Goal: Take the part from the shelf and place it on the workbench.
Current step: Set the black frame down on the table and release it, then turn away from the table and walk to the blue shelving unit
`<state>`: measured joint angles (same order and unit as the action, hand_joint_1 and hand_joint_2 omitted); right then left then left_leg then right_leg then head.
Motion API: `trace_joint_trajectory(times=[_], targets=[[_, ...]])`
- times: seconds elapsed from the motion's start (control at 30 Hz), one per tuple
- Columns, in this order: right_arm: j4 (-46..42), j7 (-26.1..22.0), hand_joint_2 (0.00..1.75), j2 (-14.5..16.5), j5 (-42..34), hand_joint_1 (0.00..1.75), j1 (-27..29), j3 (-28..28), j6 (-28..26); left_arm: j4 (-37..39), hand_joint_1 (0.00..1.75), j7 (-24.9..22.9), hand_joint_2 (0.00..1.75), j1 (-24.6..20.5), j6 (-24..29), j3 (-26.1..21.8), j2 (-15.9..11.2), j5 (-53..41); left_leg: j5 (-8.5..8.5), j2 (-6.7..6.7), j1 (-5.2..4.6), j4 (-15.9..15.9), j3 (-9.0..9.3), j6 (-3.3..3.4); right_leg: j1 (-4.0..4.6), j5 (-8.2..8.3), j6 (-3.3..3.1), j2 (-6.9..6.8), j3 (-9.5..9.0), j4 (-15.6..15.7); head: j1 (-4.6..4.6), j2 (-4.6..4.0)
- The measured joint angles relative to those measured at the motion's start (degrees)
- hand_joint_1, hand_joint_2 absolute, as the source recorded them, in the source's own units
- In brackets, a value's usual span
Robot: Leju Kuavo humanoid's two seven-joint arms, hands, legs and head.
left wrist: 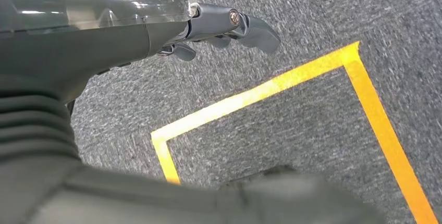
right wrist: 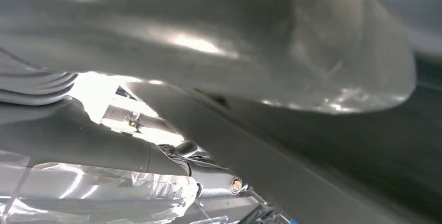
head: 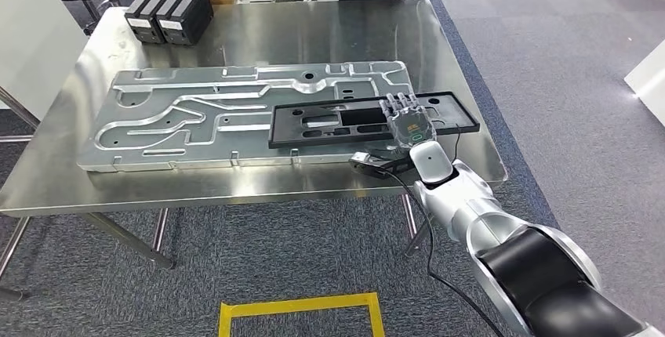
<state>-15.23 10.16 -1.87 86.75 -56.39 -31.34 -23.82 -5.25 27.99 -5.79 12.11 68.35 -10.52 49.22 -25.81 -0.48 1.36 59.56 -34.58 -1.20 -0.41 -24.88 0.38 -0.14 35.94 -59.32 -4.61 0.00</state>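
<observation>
Where right hand (head: pixel 409 127) presses black part (head: pixel 329 121), workbench (head: pixel 259 31)

My right arm is silver with a wide black band near its upper end, and a rounded white-silver cap sits at the wrist. A thin black cable runs along the forearm and hangs in a loop below it. The right robot hand (head: pixel 409 127) has a dark back with a small green mark and dark, segmented fingers. On the left robot hand (left wrist: pixel 208 26) I see a clear glossy cover, blue-grey fingers (left wrist: pixel 258 32) with a bright screw, and a grey ribbed cuff.
</observation>
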Motion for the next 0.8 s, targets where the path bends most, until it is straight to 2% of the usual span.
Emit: trace_joint_trajectory(times=[0.07,0.1,0.17,0.2,0.23,0.27,0.33,0.4,0.47,0.53,0.57,0.63,0.67,0.7,0.73,0.77,0.8], targets=[[-0.13,0.02,0.0,0.01,0.0,0.0,-0.08,0.0,-0.02,0.0,0.0,-0.02,0.0,-0.01,0.01,0.01,-0.02,0.0,-1.39,0.11,-0.07,1.78,-0.63,-0.44,-0.25,0.38,-0.66,-0.05,-0.54,0.91,0.0,0.0],[-0.2,0.03,0.0,0.02,0.0,0.0,-0.12,0.0,-0.03,0.0,0.0,-0.03,0.0,-0.01,0.01,0.02,-0.04,0.0,-2.88,0.16,-0.07,4.3,-1.71,-0.53,-0.32,0.51,-0.95,-0.1,-0.76,1.23,-0.01,0.0],[-0.26,0.04,0.0,0.03,0.01,0.0,-0.08,0.0,-0.03,0.0,0.0,-0.05,0.0,0.0,0.02,0.02,-0.08,0.0,-6.04,0.16,-0.12,11.29,-4.98,-0.63,-0.02,0.47,-1.29,-0.09,-0.84,1.28,-0.01,0.0],[-0.27,0.03,0.0,0.04,0.05,0.0,0.04,0.0,-0.15,0.0,0.0,-0.05,0.0,0.03,0.01,0.02,-0.07,0.0,-6.63,0.17,-0.12,13.76,-6.21,-0.66,0.1,0.41,-1.38,-0.08,-0.84,1.2,-0.01,0.0],[-0.27,0.05,0.0,0.04,0.15,0.0,0.16,0.0,-0.48,0.0,0.0,-0.05,0.0,0.05,0.01,0.02,-0.06,0.0,-6.23,0.17,-0.12,14.47,-6.65,-0.65,0.2,0.34,-1.43,-0.05,-0.84,1.09,-0.01,0.0],[-0.28,0.14,0.0,0.04,0.37,0.0,0.23,0.0,-1.21,0.0,0.0,-0.04,0.0,0.08,0.02,0.02,-0.05,0.0,-4.91,0.17,-0.12,13.14,-6.1,-0.6,0.25,0.26,-1.44,-0.03,-0.84,0.93,-0.01,0.0],[-0.46,0.63,0.0,0.09,1.03,0.0,0.24,0.11,-4.15,0.0,0.0,0.08,0.0,0.06,0.1,0.02,-0.06,0.0,-1.3,0.17,-0.17,6.16,-2.81,-0.25,0.35,-0.04,-1.24,0.03,-0.82,0.48,-0.01,0.0],[-0.79,1.05,0.0,0.28,1.71,0.0,0.08,0.72,-7.86,0.0,0.0,0.29,0.0,0.0,0.23,0.02,-0.05,0.0,0.25,0.13,-0.39,0.97,-0.43,0.23,0.52,-0.22,-0.79,0.13,-0.56,0.01,-0.01,0.0],[-1.4,0.82,0.0,0.6,2.01,0.0,-0.07,1.88,-11.33,0.0,0.0,0.41,0.0,0.01,0.42,0.01,0.02,0.0,0.21,0.08,-0.56,0.1,-0.2,0.72,0.62,-0.1,-0.26,0.18,-0.32,-0.05,-0.01,0.0],[-3.41,-0.03,0.0,0.79,2.13,0.0,-0.01,3.58,-14.13,0.0,0.0,0.45,0.0,0.05,0.7,0.0,0.15,0.0,0.55,0.13,-0.34,-0.2,-0.14,1.34,0.5,-0.59,0.41,0.16,-0.06,-0.55,-0.01,0.0],[-5.19,-0.66,0.0,0.8,2.22,0.0,0.12,4.62,-15.01,0.0,0.0,0.48,0.0,0.04,0.82,-0.01,0.22,0.0,0.71,0.16,-0.2,-0.37,-0.09,1.62,0.4,-1.57,0.78,0.16,0.56,-1.97,0.0,0.0],[-10.34,-2.86,0.0,0.79,2.08,0.0,1.16,6.99,-15.83,0.0,0.0,0.55,0.0,0.0,0.85,-0.04,0.42,0.0,0.82,0.18,-0.12,-0.46,-0.06,1.91,0.1,-4.78,1.42,0.16,3.23,-7.89,0.0,0.0],[-13.75,-5.21,0.0,0.97,0.77,0.0,2.52,8.44,-15.99,0.0,0.0,0.56,0.0,0.0,0.42,-0.09,0.53,0.0,0.82,0.09,-0.1,-0.46,-0.05,1.97,-0.04,-6.24,1.66,0.15,4.88,-11.49,0.0,0.0],[-18.53,-9.32,0.0,1.44,-2.4,0.0,4.78,10.6,-16.06,0.0,0.0,0.59,0.0,0.04,-0.41,-0.28,0.71,0.0,0.79,-0.01,-0.04,-0.46,0.0,1.98,-0.17,-6.88,1.84,0.15,6.04,-13.99,0.0,0.0],[-23.22,-13.91,0.0,1.94,-6.34,0.0,7.39,12.84,-16.08,0.0,0.0,0.63,0.0,0.12,-1.32,-0.52,0.86,0.0,0.74,-0.11,0.04,-0.45,0.06,1.98,-0.28,-6.78,1.95,0.15,6.56,-15.11,0.0,0.0],[-29.13,-21.23,0.0,2.97,-13.52,0.0,10.78,16.25,-16.12,0.0,0.0,0.71,0.0,0.23,-2.31,-0.99,1.07,0.0,0.64,-0.27,0.14,-0.43,0.15,1.91,-0.44,-5.49,2.03,0.12,5.81,-13.63,0.0,0.0],[-35.41,-29.01,0.0,4.07,-22.7,0.0,14.02,20.14,-16.2,0.0,0.0,0.81,0.0,0.34,-3.05,-1.49,1.33,0.0,0.53,-0.38,0.21,-0.39,0.23,1.81,-0.57,-3.65,2.04,0.04,4.23,-10.49,0.0,0.0]])
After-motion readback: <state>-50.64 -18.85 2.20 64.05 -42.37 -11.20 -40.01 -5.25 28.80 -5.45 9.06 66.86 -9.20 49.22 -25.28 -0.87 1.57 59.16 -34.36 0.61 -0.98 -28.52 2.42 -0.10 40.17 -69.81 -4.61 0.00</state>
